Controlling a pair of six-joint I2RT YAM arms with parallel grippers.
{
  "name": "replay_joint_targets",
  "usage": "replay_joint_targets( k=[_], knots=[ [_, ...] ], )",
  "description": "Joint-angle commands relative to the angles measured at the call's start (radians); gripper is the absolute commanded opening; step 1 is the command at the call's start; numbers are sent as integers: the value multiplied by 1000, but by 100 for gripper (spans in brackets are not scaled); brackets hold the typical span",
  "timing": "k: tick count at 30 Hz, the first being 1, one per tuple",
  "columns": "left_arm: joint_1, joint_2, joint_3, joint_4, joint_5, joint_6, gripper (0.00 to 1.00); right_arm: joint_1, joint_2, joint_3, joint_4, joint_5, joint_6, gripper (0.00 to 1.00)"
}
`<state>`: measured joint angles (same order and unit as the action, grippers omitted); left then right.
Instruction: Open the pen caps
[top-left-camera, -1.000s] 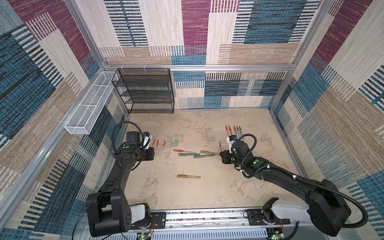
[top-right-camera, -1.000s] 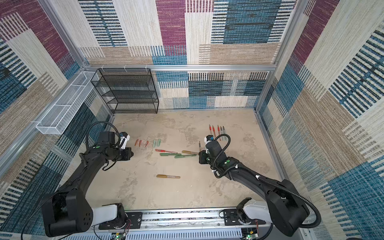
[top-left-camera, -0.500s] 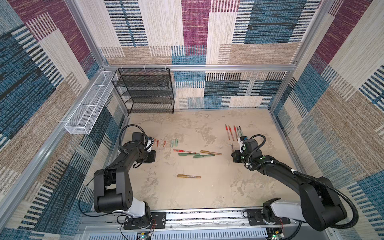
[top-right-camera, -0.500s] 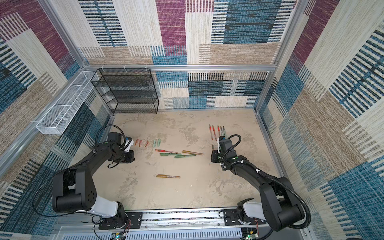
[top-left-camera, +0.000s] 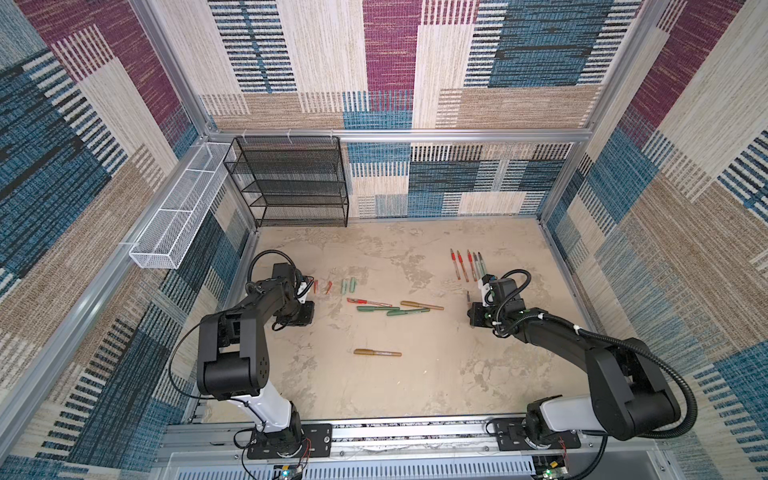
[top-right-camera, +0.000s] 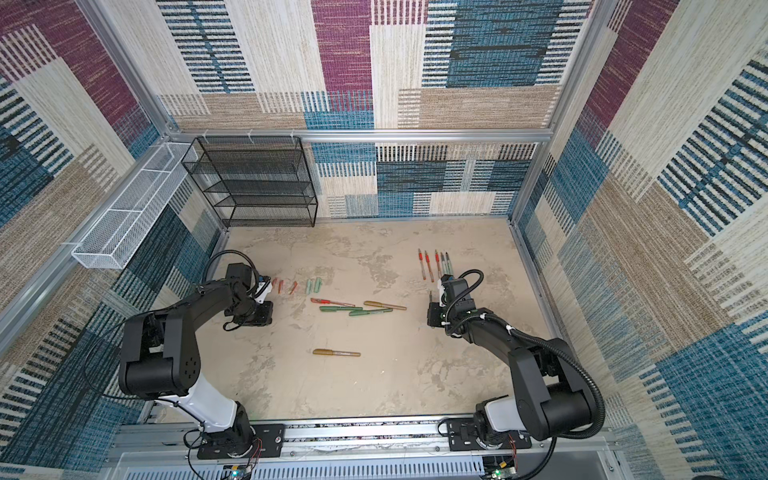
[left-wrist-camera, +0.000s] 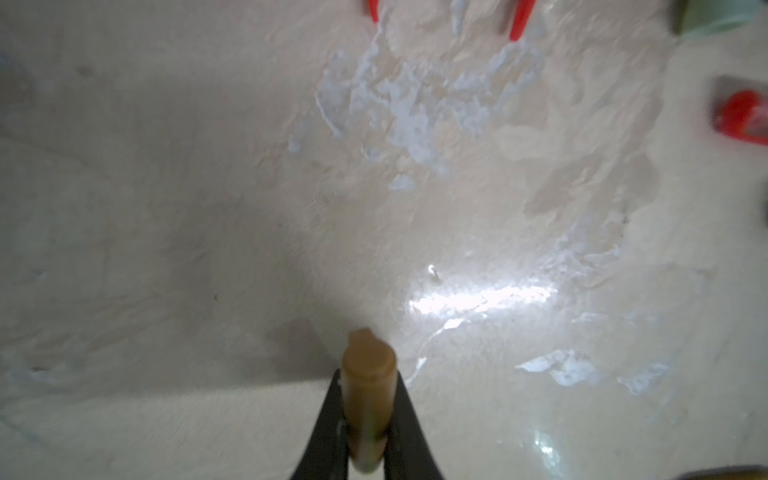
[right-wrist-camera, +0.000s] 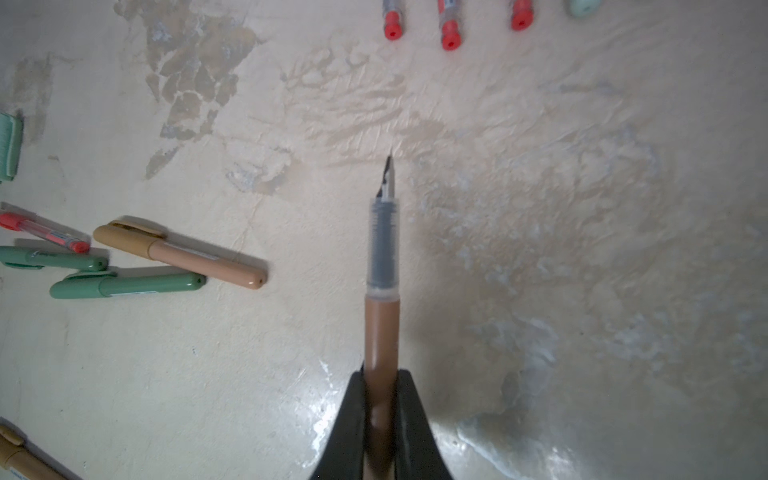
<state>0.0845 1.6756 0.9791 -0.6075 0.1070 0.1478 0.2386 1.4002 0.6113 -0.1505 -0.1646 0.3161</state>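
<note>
Roughly, the job looks half done. On the tabletop (top-left-camera: 415, 395) five pens are capped: a cluster (top-left-camera: 376, 308) of one red, two green and one gold at the centre, and a lone gold pen (top-left-camera: 377, 353) toward 6 o'clock; those are what is left. Five bare barrels (top-left-camera: 462, 266) lie in a row at 2 o'clock, and five loose caps (top-right-camera: 293, 287), three red and two mint, sit in a row at 10 o'clock, so those are finished. A sixth pen is in two parts: the right jaws pinch its brown barrel (right-wrist-camera: 381, 332), nib exposed, at 3 o'clock, and the left jaws are pressed onto a gold cap (left-wrist-camera: 368, 386) at 9 o'clock, just beside the cap row. Both parts, I judge, need setting down. The black rack (top-left-camera: 291, 199) at 11 o'clock and the white basket (top-left-camera: 166, 232) on the wall at 10 o'clock show nothing inside.
</note>
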Motion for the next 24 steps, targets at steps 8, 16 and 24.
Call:
replay_joint_targets(
  k=[8, 16, 24],
  knots=[
    [-6, -25, 0, -3, -33, -12, 30, -5, 22, 42, 3, 19, -13, 0],
    [-6, -142, -26, 1, -18, -21, 52, -9, 58, 60, -5, 33, -12, 1],
    [-6, -335, -83, 37, 25, 0, 65, -11, 109, 84, -8, 31, -6, 3]
  ],
)
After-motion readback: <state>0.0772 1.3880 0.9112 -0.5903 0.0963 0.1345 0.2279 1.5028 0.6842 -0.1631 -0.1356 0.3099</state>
